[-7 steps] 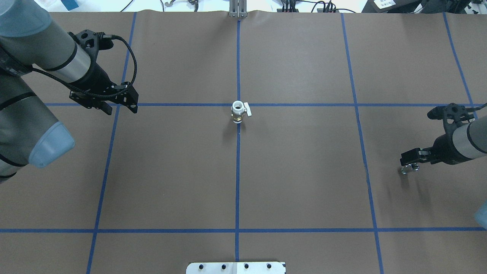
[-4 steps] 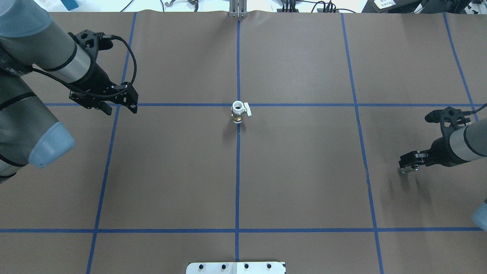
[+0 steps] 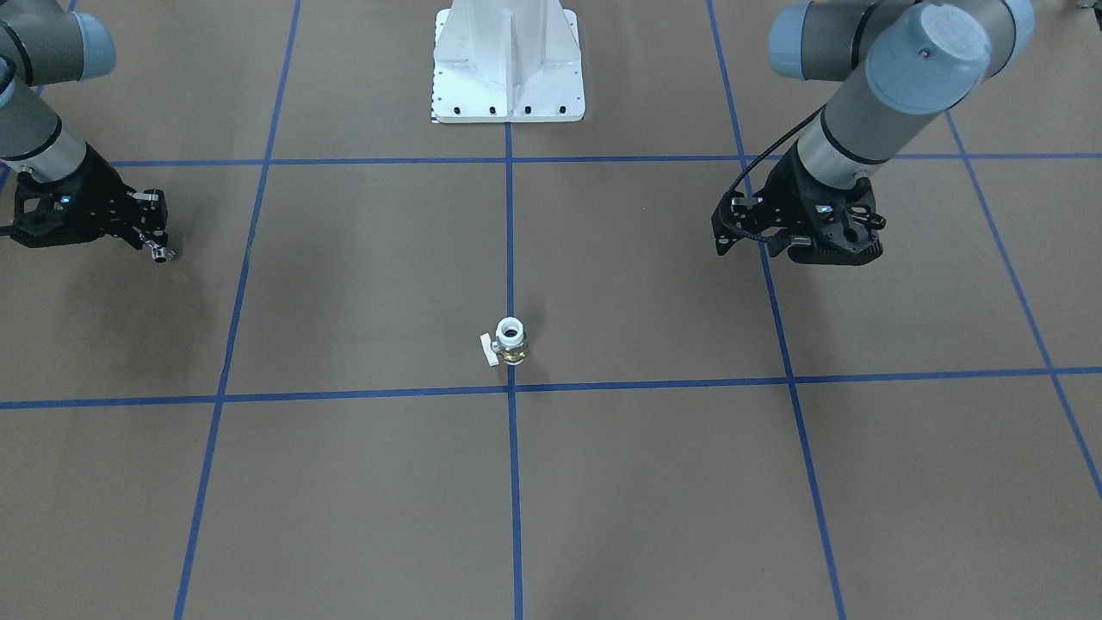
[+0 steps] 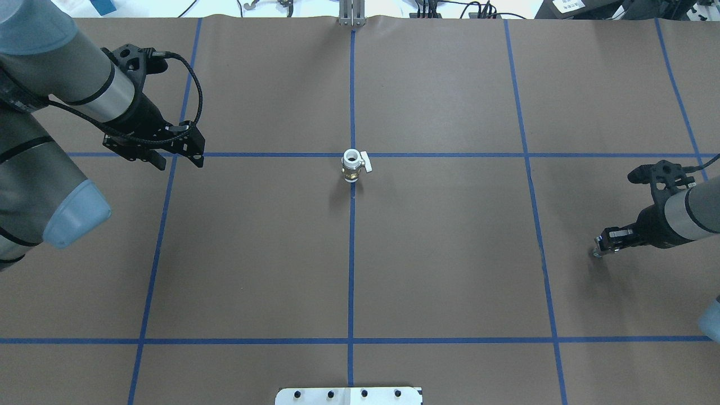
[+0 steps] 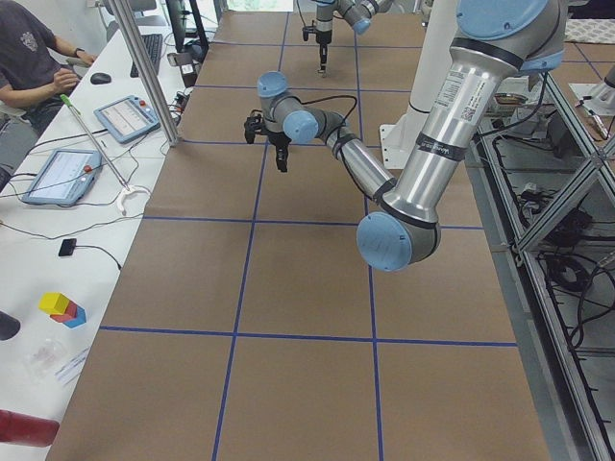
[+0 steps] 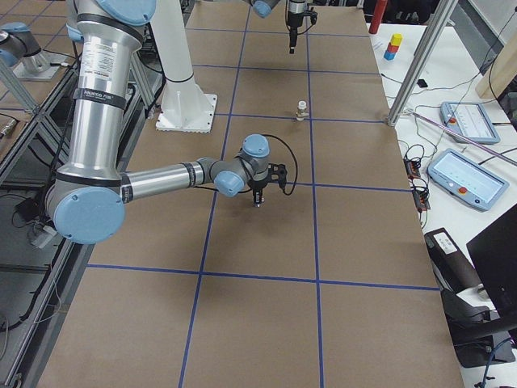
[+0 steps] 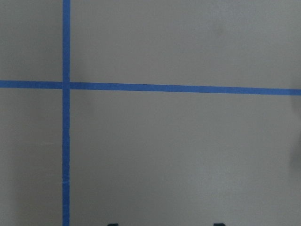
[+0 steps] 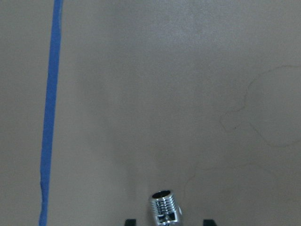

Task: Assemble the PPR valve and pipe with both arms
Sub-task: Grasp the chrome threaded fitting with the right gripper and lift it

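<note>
The PPR valve [image 4: 353, 165] stands upright on the table's centre line, white collar up and white tab handle to one side; it also shows in the front view [image 3: 510, 338] and the right side view [image 6: 301, 108]. My right gripper [image 4: 601, 249] hovers at the table's right side, closing on the small chrome pipe [image 4: 595, 253]. The right wrist view shows the pipe's threaded open end [image 8: 164, 208] between the fingertips [image 8: 130, 221]. My left gripper [image 4: 179, 162] is open and empty, well above the table, far left of the valve. Its fingertips [image 7: 113, 224] just show in the left wrist view.
Blue tape lines [image 4: 351, 253] grid the brown table. The white base pedestal [image 3: 508, 77] stands at the robot's edge. Tablets [image 5: 58, 173] and an operator [image 5: 29, 58] are beside the far edge. Aluminium posts [image 6: 412, 73] stand by that edge.
My right gripper has lowered slightly, closing on the pipe. The left arm and the valve have not moved.
</note>
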You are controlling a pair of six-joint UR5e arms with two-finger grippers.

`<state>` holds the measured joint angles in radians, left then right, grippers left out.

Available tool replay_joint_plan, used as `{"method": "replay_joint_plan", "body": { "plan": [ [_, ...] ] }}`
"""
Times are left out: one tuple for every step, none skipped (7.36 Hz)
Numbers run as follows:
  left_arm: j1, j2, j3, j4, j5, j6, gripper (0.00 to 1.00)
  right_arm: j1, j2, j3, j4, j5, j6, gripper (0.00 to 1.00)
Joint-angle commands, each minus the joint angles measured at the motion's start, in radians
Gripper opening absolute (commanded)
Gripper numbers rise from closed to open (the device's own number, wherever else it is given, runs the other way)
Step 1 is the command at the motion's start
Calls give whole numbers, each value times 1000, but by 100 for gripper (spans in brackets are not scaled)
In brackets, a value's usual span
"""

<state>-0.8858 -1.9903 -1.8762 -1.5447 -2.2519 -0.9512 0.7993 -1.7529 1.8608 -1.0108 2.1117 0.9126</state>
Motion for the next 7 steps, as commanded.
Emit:
{"method": "replay_joint_plan", "body": {
  "plan": [
    [1,-1,0,0,0,-8,74,1,-3,7,1,7,-3,0],
    [-1,-2,0,0,-2,-11,74,4,1,12,0,37,0,0],
    [-1,-2,-6,0,-3,-11,74,50,10,38,-26,94,2,0],
    [-2,-2,-11,0,-6,-11,74,105,79,73,-166,138,2,0],
    [-7,4,-9,-2,-6,2,74,116,243,87,-386,131,3,0],
    [-10,27,-9,-6,-5,9,74,110,438,69,-610,111,3,0],
    [-22,47,-9,-6,0,69,74,103,643,7,-785,76,8,0]
  ]
}}
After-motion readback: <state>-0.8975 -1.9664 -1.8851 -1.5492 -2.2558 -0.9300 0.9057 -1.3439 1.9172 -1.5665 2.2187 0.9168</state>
